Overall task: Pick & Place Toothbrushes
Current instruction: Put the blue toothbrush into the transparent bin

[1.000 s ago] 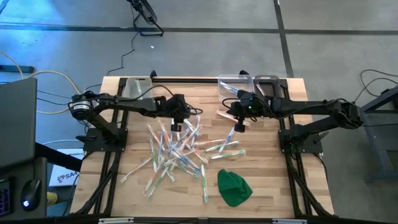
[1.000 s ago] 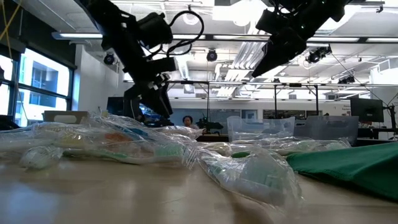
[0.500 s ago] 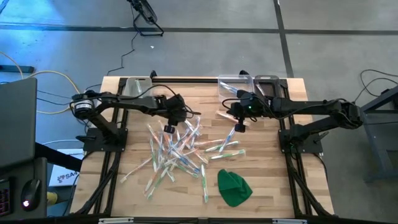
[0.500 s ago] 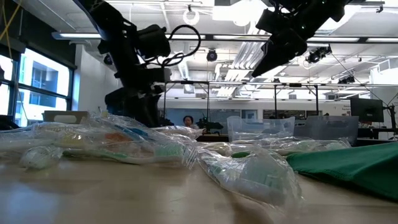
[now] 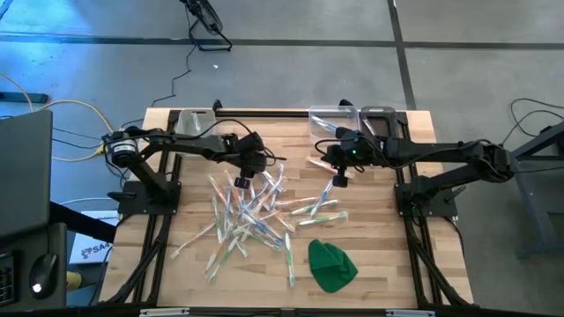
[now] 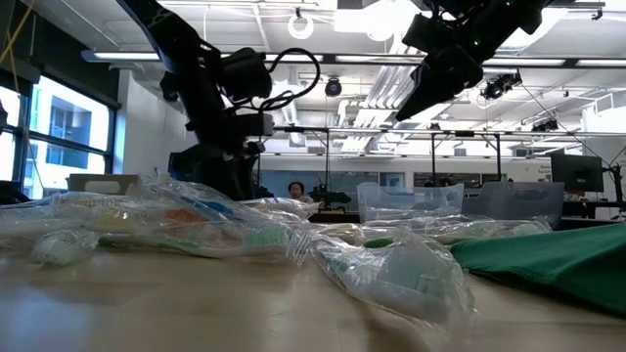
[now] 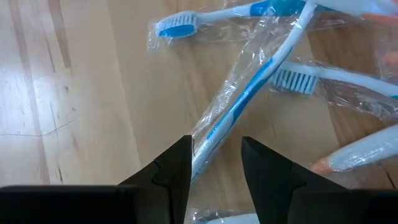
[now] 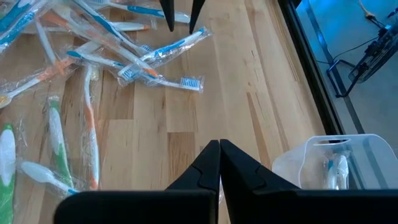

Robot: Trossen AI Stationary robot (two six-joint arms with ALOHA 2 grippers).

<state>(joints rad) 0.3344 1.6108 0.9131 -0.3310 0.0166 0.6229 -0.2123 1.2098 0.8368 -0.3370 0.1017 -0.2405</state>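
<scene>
High view: I see my left gripper [image 5: 240, 182] over the heap of clear-wrapped toothbrushes [image 5: 251, 216] mid-table. Left wrist view: its fingers [image 7: 177, 168] are spread, straddling one blue-handled wrapped toothbrush [image 7: 239, 109], not clamped. Right wrist view: my right gripper [image 8: 219, 149] is clenched, empty.

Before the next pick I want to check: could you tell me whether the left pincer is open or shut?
Open. The left pincer has a clear gap between its fingers, straddling a wrapped blue toothbrush lying on the table.

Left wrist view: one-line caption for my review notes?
Left end effector open, straddling a wrapped blue toothbrush on the wooden table.
</scene>
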